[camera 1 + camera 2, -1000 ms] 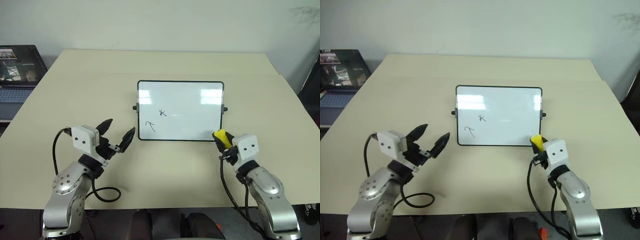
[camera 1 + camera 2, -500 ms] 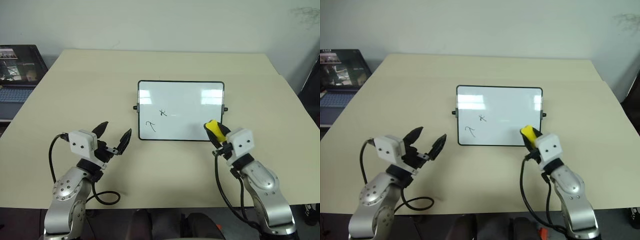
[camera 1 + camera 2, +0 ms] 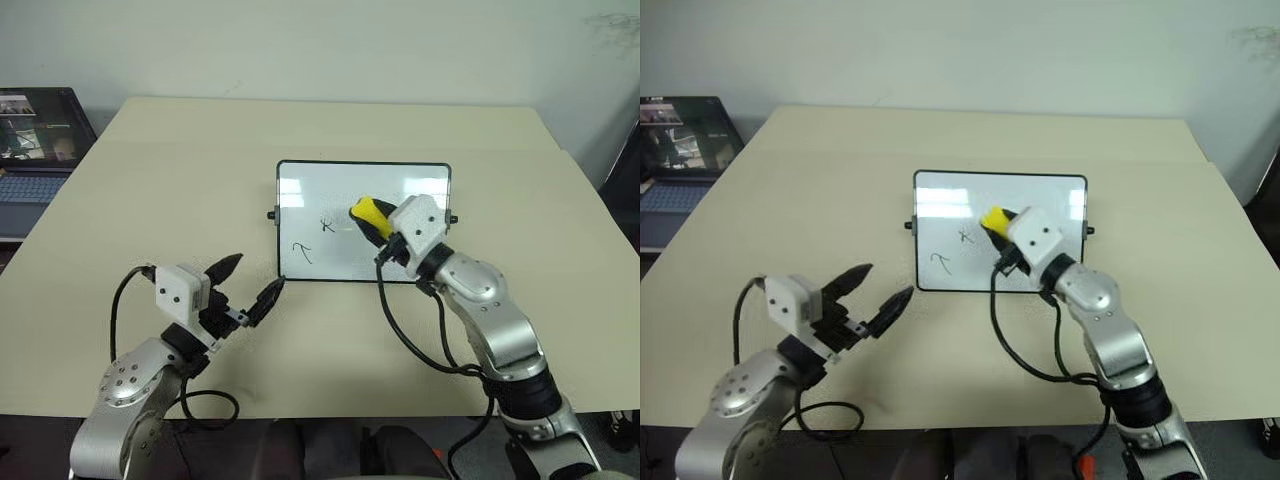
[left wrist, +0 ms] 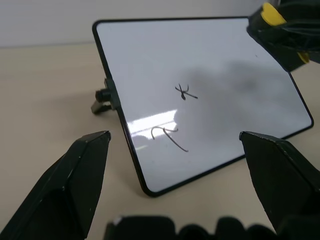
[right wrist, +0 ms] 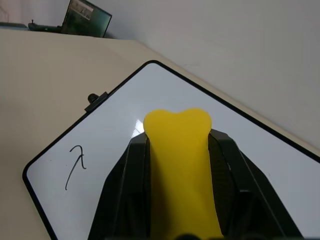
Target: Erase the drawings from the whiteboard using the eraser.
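Left eye view: whiteboard (image 3: 364, 221) standing mid beige surface (image 3: 150, 180) | laptop (image 3: 35, 140) sitting off the surface's left edge, far from whiteboard | white wall behind | right fingers (image 3: 378, 222) clamping eraser (image 3: 368, 214) over whiteboard, beside drawings (image 3: 326, 225) | left fingers (image 3: 248, 284) gaping empty, near whiteboard's corner

No words, numbers or brands can be read. The whiteboard (image 3: 363, 220) bears only drawings (image 4: 178, 116): a star-like cross and a hook-like curve. The laptop screen (image 3: 35, 125) is too small to read.
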Tool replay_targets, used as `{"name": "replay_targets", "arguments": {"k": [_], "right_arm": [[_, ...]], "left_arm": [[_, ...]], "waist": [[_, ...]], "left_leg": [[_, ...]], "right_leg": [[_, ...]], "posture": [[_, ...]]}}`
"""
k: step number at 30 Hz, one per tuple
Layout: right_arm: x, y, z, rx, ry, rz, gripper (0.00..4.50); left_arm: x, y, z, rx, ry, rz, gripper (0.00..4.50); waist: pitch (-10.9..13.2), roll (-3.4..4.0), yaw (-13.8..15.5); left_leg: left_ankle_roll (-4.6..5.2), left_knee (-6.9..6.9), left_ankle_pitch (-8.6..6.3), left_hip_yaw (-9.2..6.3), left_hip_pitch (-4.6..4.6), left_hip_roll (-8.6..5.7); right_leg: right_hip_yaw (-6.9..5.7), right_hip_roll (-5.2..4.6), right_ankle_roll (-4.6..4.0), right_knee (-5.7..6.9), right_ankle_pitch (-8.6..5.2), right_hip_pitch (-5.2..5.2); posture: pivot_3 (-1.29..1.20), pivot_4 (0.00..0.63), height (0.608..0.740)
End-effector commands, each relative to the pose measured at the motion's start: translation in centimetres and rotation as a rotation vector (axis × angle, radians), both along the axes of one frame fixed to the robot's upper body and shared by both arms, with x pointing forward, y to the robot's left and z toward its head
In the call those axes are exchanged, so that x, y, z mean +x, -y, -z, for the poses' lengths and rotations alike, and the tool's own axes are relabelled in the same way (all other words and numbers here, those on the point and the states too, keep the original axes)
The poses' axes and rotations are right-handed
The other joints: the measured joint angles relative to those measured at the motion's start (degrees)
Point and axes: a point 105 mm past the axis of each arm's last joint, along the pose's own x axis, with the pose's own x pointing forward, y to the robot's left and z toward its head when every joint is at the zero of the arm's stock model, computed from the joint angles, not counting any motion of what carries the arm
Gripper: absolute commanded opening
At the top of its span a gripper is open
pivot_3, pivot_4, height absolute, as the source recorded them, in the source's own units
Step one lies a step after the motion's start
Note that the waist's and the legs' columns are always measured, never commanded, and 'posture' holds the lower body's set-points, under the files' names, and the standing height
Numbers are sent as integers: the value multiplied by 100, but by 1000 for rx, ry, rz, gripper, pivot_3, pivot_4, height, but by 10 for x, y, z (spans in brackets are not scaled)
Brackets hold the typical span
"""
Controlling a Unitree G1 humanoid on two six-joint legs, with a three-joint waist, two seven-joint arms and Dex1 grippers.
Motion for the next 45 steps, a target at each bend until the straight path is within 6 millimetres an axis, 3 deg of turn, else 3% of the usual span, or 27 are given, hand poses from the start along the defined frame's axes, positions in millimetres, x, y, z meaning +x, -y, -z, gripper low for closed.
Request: {"name": "replay_targets", "arguments": {"k": [1,8,17,28,33,36,41,45], "right_arm": [[3,-15,-17,-40,90,-48,1195],[25,-39,-15,-166,166,-67,1195],[48,-44,16,-253,124,-44,1195],[43,-45,67,-318,-91,-60,1195],[35,-46,77,-337,-129,-78,1194],[33,-49,67,-316,-99,-84,1194],[28,-55,-4,-185,41,-112,1194],[32,-58,-23,-171,85,-96,1194]], "left_arm": [[-1,-3,-22,28,50,51,4500],[7,-13,-28,175,39,92,4500],[14,-14,-25,232,36,109,4500],[14,-5,-25,215,38,149,4500],[15,-5,-27,212,44,148,4500],[14,-4,-26,210,42,149,4500],[13,-6,-23,209,38,139,4500],[12,-5,-23,207,37,141,4500]], "waist": [[0,-1,1],[0,0,1],[1,0,1],[-1,-2,-3],[-1,-2,-2],[-1,-2,-2],[15,-1,-1],[18,-1,-4]], "left_leg": [[0,0,0,-2,0,0],[0,1,0,1,1,0],[0,0,0,2,0,4],[-1,0,0,1,12,6],[0,2,0,0,17,6],[0,3,1,0,21,6],[0,3,1,-1,16,6],[0,2,1,-5,9,7]], "right_leg": [[-2,0,0,0,0,1],[0,-1,-1,-4,0,-1],[0,-2,-1,-3,1,-2],[0,-2,-2,6,1,5],[-1,-2,-2,18,1,6],[0,-2,-1,29,1,4],[0,-2,-1,34,1,-2],[2,-2,-1,32,0,-11]], "posture": [[0,150,740],[0,150,740],[0,150,740],[0,150,740],[0,150,740],[0,150,740],[0,150,740],[0,150,740]]}}
